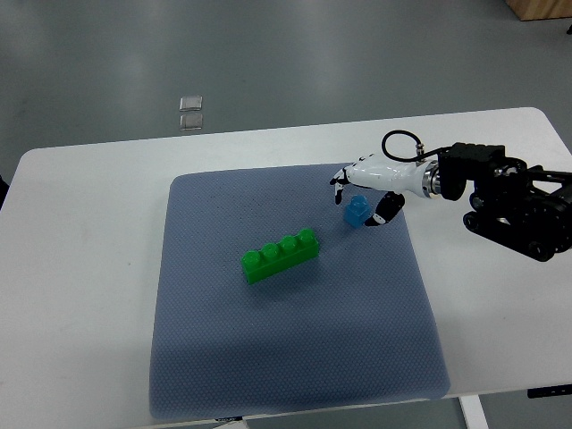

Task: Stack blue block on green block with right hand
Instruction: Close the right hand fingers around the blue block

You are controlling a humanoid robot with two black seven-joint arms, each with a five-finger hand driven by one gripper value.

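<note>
A small blue block [357,213] sits on the grey-blue mat [286,357] near its upper right corner. My right hand [359,205] reaches in from the right edge and hovers right over it. The dark-tipped fingers [339,189] hang just left of the block and the thumb [388,211] curls in on its right. A small gap shows on the finger side, so the hand brackets the block without clamping it. The long green block [280,256] lies at a slant in the middle of the mat, a short way to the lower left.
The mat lies on a white table [80,268]. Two small clear squares [190,112] lie on the floor beyond the table's far edge. The right arm's black forearm [514,201] stretches across the table's right side.
</note>
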